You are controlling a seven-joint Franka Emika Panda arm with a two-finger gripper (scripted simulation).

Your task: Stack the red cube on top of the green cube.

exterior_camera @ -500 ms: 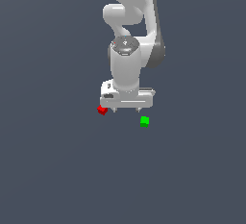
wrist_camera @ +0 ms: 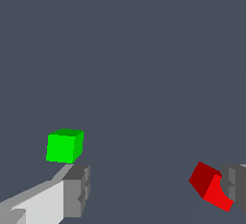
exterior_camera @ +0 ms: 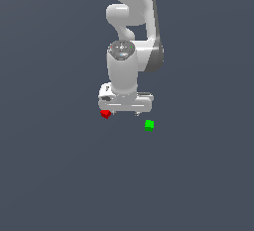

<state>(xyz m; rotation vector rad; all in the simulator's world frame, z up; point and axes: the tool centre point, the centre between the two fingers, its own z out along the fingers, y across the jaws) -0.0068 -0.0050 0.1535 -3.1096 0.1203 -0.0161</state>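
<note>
The red cube (exterior_camera: 105, 114) is lying on the floor (exterior_camera: 54, 175), in the exterior view, just under one end of my pincer (exterior_camera: 124, 112), toward that view's left. The green cube (exterior_camera: 149, 125) is sitting near the other end, a little beyond it.

In the wrist view my pincer (wrist_camera: 156, 189) is standing released, fingers (wrist_camera: 77, 189) wide apart and gripping nothing. The red cube (wrist_camera: 210, 186) is lying on the floor, partly hidden by one finger; the green cube (wrist_camera: 65, 145) is lying just beyond the other fingertip.
</note>
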